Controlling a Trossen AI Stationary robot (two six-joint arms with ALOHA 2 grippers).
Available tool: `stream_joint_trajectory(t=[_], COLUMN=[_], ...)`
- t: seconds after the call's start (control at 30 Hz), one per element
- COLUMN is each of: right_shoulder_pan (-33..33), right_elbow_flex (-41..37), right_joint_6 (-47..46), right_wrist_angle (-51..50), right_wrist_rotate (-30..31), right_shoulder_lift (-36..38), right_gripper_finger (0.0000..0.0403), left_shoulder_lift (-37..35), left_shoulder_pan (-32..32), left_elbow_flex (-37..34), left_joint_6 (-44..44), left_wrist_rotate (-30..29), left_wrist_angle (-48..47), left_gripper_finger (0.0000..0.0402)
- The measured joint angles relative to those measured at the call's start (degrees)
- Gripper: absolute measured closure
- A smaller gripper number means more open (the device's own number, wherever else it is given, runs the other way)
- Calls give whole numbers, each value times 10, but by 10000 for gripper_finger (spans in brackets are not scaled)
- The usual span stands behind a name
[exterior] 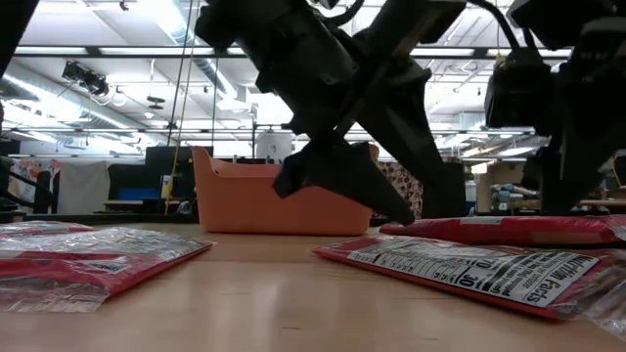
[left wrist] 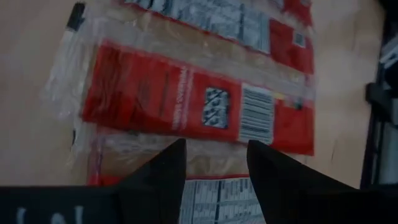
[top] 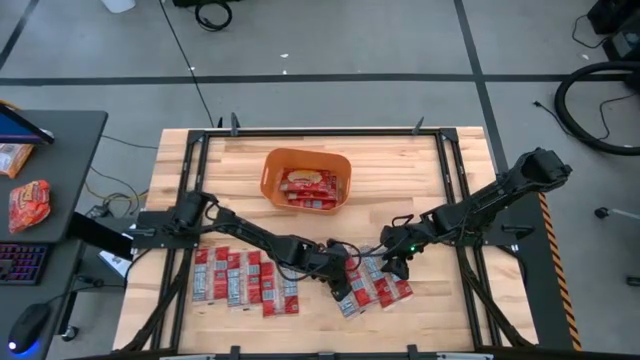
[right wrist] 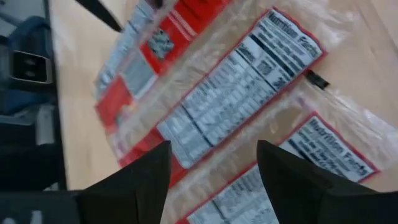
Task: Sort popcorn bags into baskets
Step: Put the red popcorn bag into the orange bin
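Note:
The orange tub [top: 306, 178] [exterior: 279, 200] stands near the table's far middle with a few red popcorn packets [top: 308, 187] lying inside it. A row of several packets [top: 245, 280] lies flat at the near left, and a smaller cluster [top: 372, 287] [exterior: 469, 266] lies near the middle. My left gripper [top: 341, 273] [left wrist: 214, 149] is open, low over the cluster's left side. My right gripper [top: 396, 262] [right wrist: 213, 149] is open over its right side. In each wrist view the packets [left wrist: 193, 102] [right wrist: 230, 102] lie label up beneath the spread fingers.
Bare wood lies between the tub and the packets. Dark frame rails [top: 190, 190] run along the table's left and right sides. A side desk at the left holds a larger orange-red crinkled packet [top: 28, 203], a keyboard and a mouse.

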State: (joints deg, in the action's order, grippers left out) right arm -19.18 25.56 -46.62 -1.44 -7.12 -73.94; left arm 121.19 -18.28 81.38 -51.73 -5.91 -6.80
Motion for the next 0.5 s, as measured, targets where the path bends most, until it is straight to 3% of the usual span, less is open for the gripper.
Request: stream_joint_trajectory(t=[0.5], right_shoulder_pan=[9], right_elbow_flex=[0], right_joint_6=[12], right_wrist_angle=[249], right_wrist_rotate=[-31], right_shoulder_lift=[-153], right_gripper_finger=[171], left_shoulder_lift=[11], left_shoulder_pan=[-4], left_elbow_flex=[1], left_joint_6=[-31], left_wrist_rotate=[29], left_wrist_angle=[-24], left_gripper_finger=[225])
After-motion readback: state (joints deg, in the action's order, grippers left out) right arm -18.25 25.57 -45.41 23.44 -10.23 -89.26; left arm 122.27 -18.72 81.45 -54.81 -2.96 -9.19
